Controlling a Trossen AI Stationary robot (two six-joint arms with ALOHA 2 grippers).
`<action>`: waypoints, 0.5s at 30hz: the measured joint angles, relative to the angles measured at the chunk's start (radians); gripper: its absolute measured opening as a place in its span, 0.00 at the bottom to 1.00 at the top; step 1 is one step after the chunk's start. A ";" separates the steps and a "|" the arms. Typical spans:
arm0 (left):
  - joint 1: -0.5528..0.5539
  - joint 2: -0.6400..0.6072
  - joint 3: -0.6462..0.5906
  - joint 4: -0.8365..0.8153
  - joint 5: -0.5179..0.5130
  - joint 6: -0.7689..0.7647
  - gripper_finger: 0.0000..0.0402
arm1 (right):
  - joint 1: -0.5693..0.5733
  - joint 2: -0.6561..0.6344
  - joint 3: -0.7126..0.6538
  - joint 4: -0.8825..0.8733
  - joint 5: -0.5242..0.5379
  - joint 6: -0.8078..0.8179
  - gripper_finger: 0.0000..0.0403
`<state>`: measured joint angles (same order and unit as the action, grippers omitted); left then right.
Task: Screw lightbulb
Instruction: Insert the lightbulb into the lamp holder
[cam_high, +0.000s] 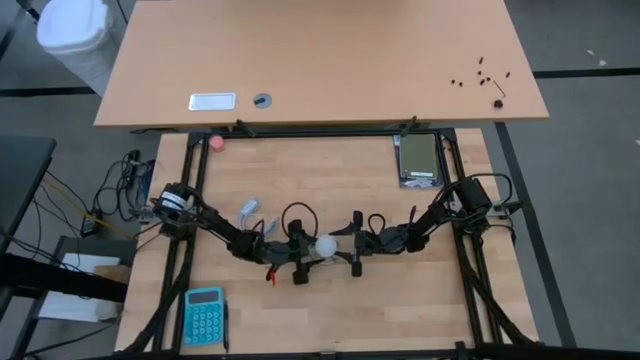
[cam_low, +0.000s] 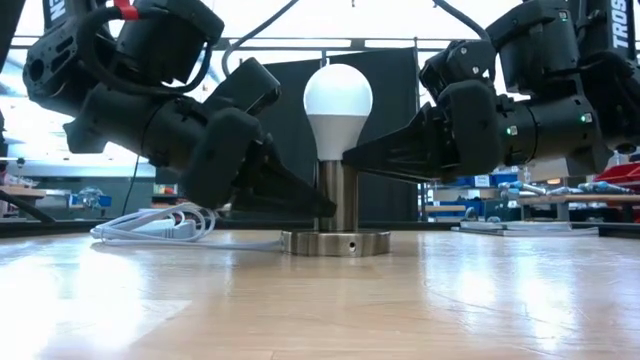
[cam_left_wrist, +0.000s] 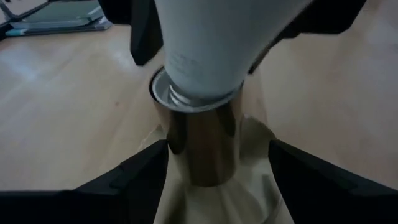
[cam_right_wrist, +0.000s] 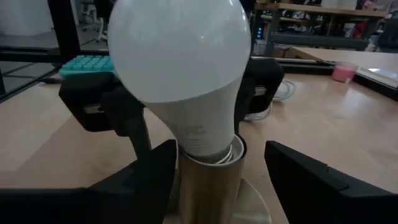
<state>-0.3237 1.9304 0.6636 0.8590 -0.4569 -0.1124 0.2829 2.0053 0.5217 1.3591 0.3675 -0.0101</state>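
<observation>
The lightbulb (cam_low: 337, 108) stands upright in the socket (cam_low: 336, 205), mid-table between both grippers.

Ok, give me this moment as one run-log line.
white frosted lightbulb: upright in brushed-metal socket post | left gripper: open, straddling post | right gripper: open, fingers flanking bulb neck

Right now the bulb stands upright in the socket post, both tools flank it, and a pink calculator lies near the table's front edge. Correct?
Not quite. The high view shows the calculator is teal, not pink. The lightbulb does stand upright in the socket post, left tool and right tool flanking it.
</observation>
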 joint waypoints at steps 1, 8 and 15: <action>0.000 -0.001 0.000 0.002 -0.004 -0.001 0.71 | 0.000 -0.001 0.000 0.001 0.000 0.000 0.64; 0.000 -0.012 0.000 -0.016 -0.031 0.001 0.71 | 0.003 -0.036 0.000 -0.006 -0.002 -0.016 0.63; 0.001 -0.013 0.001 -0.011 -0.047 0.006 0.71 | -0.001 -0.055 0.000 -0.072 0.001 -0.014 0.63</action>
<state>-0.3229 1.9175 0.6647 0.8476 -0.5037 -0.1062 0.2821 1.9505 0.5217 1.2869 0.3683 -0.0236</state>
